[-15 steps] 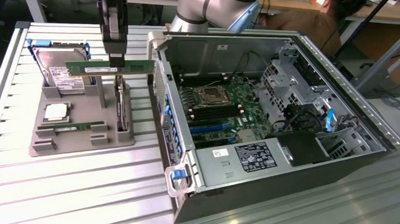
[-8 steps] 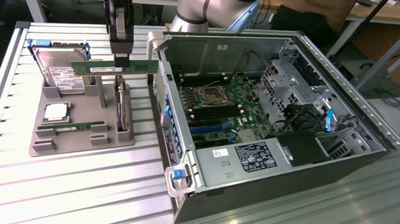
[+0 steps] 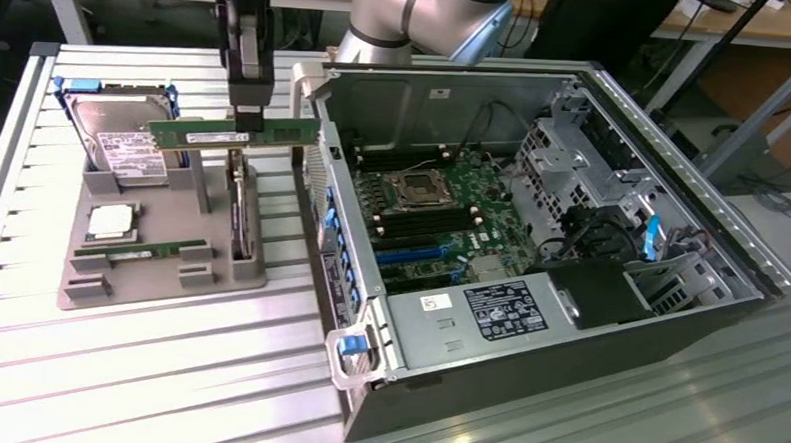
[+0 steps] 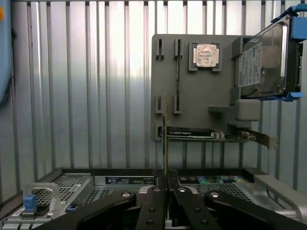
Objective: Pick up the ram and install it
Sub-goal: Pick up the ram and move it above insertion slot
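The gripper [image 3: 249, 123] pinches the ram [image 3: 199, 133] (the long green stick) and holds it up above the gray tray [image 3: 145, 289]

I am holding my claw [image 3: 249, 123] pointing straight down, its dark fingers [image 4: 152, 203] pinching nearly together on the upper edge of the ram [image 3: 192, 134], which is hanging level. My arm [image 3: 393, 16] is standing bent behind it.

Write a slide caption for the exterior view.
The gripper holds the ram up over the gray tray, beside the open computer case on the slatted table.
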